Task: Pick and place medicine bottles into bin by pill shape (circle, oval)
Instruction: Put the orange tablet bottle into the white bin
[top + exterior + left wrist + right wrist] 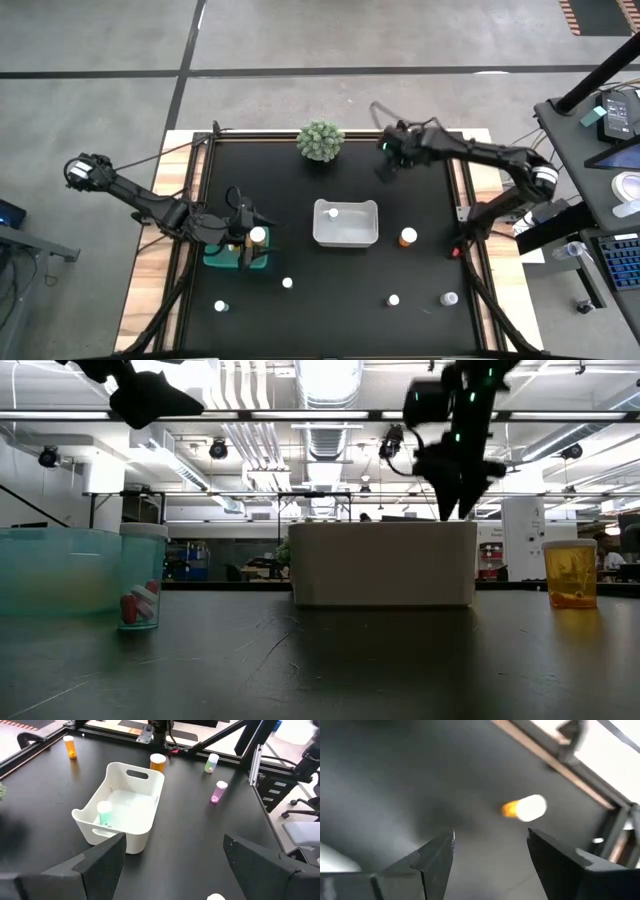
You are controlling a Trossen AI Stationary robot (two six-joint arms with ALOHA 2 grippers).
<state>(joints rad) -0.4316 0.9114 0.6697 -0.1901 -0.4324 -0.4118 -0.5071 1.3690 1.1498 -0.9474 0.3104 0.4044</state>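
Small white-capped medicine bottles stand scattered on the black table. An amber one (pixel 408 237) stands right of the white bin (pixel 346 236). One bottle (pixel 332 212) stands inside that bin. A clear one with red-and-white pills (pixel 140 575) stands by the teal bin (pixel 222 260). My left gripper (pixel 243 222) is open and empty above the teal bin, facing the white bin (pixel 120 802). My right gripper (pixel 385 168) is open and empty, raised over the table's far right part. An amber bottle (pixel 525 808) shows beyond its fingers.
A green spiky ball plant (pixel 320 141) sits at the far edge. More bottles stand near the front edge (pixel 287 284), (pixel 221 306), (pixel 394 299), (pixel 449 298). A wooden border and metal frame run around the black mat. Desks with equipment stand off to the right.
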